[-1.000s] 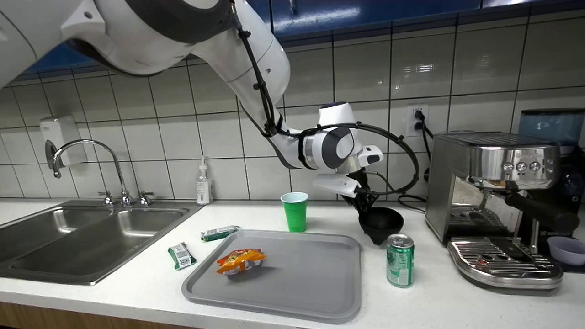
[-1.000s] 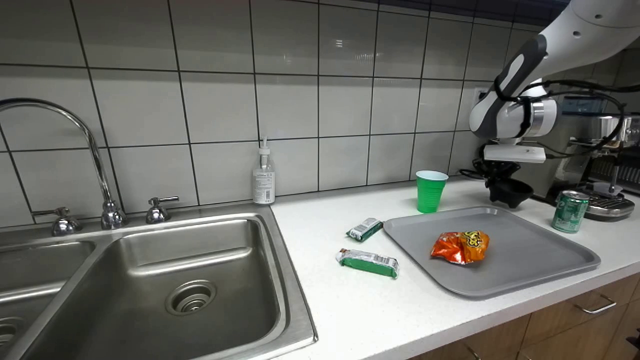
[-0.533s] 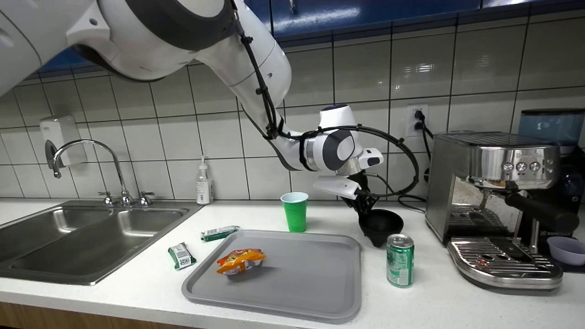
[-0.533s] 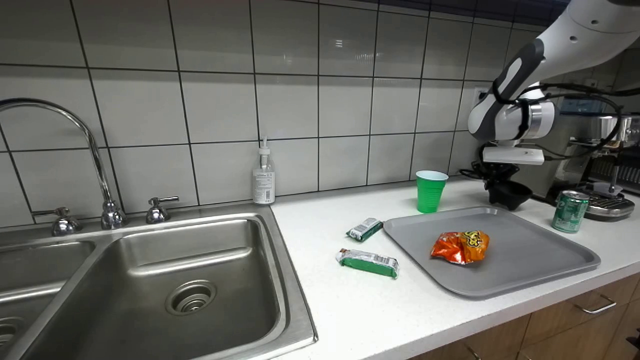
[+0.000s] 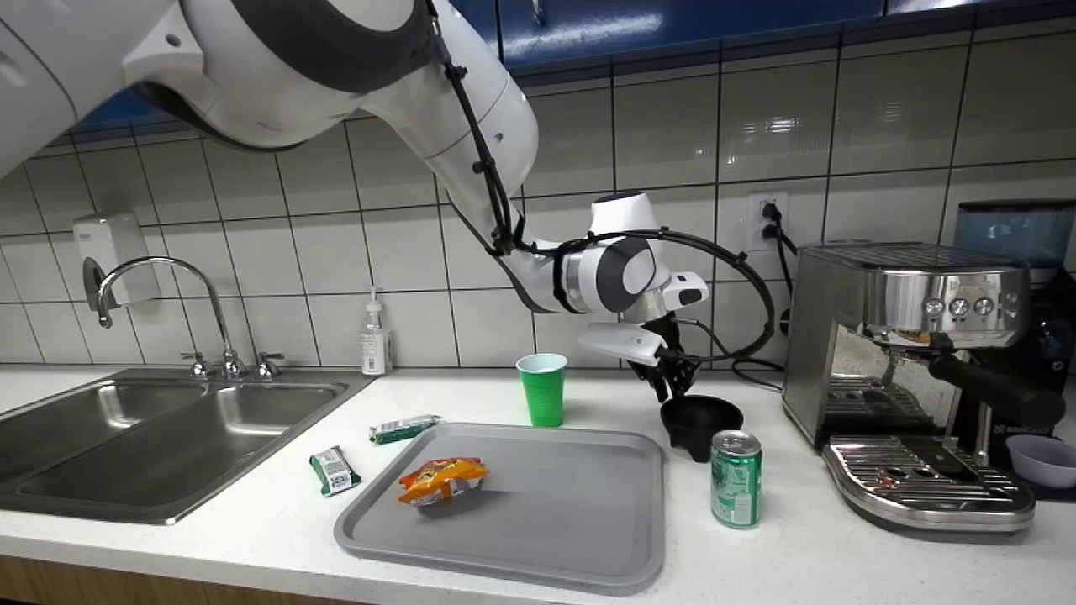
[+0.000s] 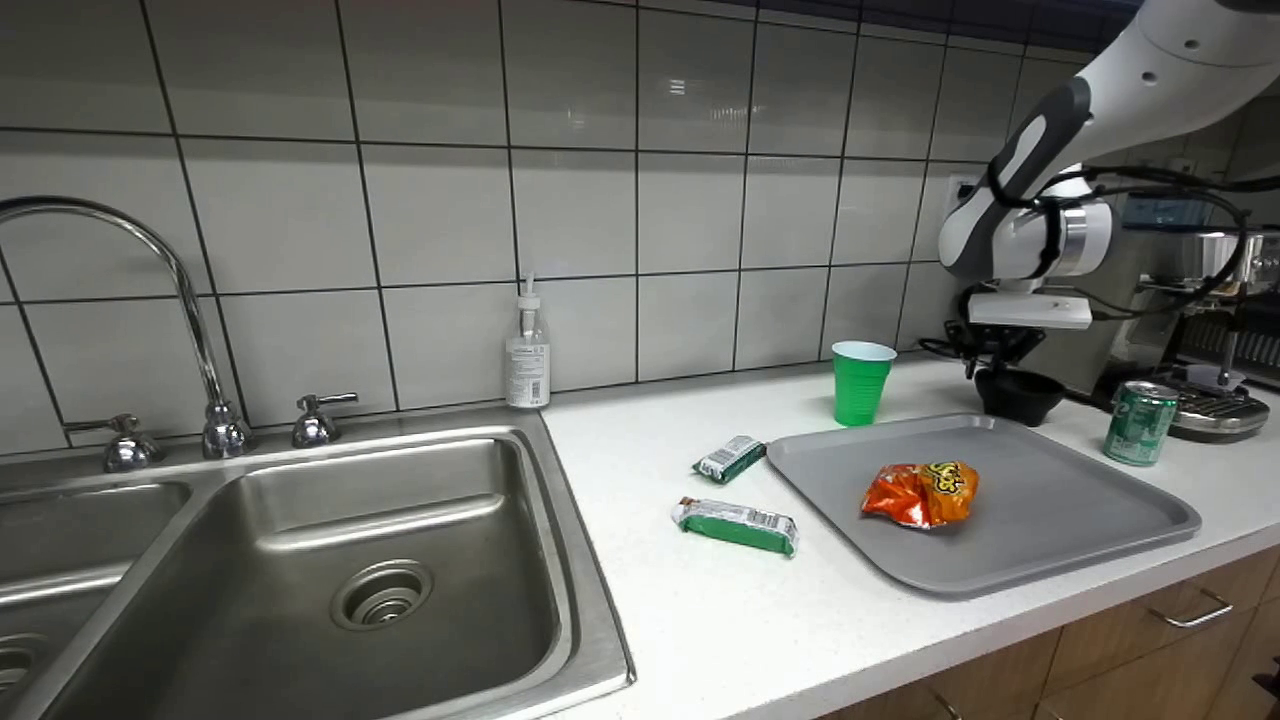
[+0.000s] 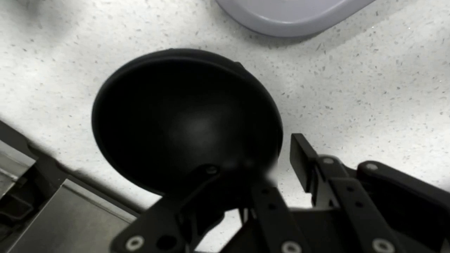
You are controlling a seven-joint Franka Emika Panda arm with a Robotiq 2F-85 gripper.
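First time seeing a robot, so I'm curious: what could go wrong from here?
The gripper stands open right at the black bowl, so a sideways move could catch and tip it. The green can stands nearby and might topple if the bowl is shoved into it. The gray tray is close too and might get bumped.

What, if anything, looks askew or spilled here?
Nothing looks spilled or damaged. Mildly untidy: two green-and-white wrapped bars lie at different angles beside the grey rectangular tray, and a crumpled orange packet lies on it. The round black bowl sits upright by the open black gripper.
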